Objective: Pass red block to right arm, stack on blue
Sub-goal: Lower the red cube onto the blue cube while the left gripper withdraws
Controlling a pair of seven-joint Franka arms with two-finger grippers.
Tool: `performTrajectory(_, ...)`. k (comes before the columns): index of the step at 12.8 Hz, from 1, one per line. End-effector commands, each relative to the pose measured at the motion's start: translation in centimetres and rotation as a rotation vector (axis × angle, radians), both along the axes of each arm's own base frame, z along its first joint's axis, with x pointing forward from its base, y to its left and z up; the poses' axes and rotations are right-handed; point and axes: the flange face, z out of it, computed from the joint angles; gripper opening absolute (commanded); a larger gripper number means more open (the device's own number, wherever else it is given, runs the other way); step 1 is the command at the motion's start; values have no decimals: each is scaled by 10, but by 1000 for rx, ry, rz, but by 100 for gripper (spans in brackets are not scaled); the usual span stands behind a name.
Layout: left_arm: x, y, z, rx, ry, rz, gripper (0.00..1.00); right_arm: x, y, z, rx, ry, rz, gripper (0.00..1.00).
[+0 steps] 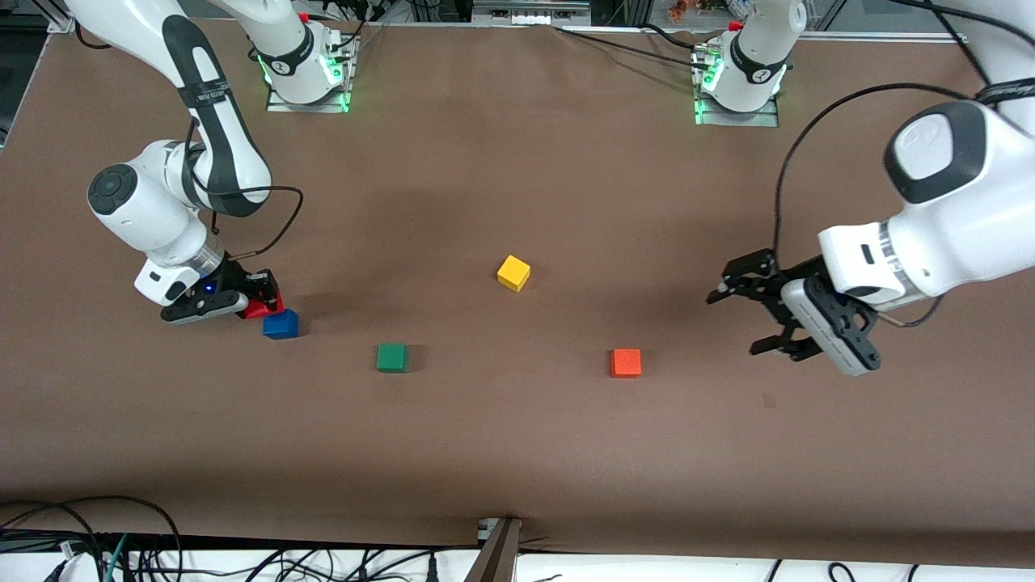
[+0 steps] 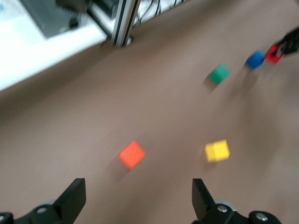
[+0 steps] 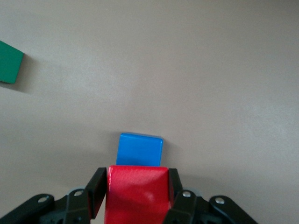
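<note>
Right wrist view — red block (image 3: 137,193) between right gripper (image 3: 135,191) jaws, higher than blue (image 3: 139,150).

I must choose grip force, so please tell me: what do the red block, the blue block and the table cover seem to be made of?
Red block, held in the right hand: probably painted wood or hard plastic, with a smooth, slightly glossy face and soft highlight. Blue block: the same kind, with crisp edges and even colour. Table cover: matte brown sheet, perhaps paper or felt, with no shine.

Red block (image 3: 137,192), clamped by the right arm's (image 1: 182,202) jaws, is up in the air, higher than the blue (image 1: 280,324) and not yet over it.
</note>
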Motion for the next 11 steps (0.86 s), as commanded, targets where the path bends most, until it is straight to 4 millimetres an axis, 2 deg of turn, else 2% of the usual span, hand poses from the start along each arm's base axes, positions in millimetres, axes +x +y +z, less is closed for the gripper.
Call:
performTrajectory(1,-7,29,29,140,43,-20,100,-6,2,8,-32,-20,28,5)
performTrajectory(5,-15,77,58,297,87,-11,100,-2,3,11,-47,-60,38,5)
performTrajectory(7,-20,90,70,404,90,-8,100,-1,9,11,-53,-80,49,5)
performTrajectory(11,-26,114,82,447,100,44,100,-8,19,-1,-69,-120,65,5)
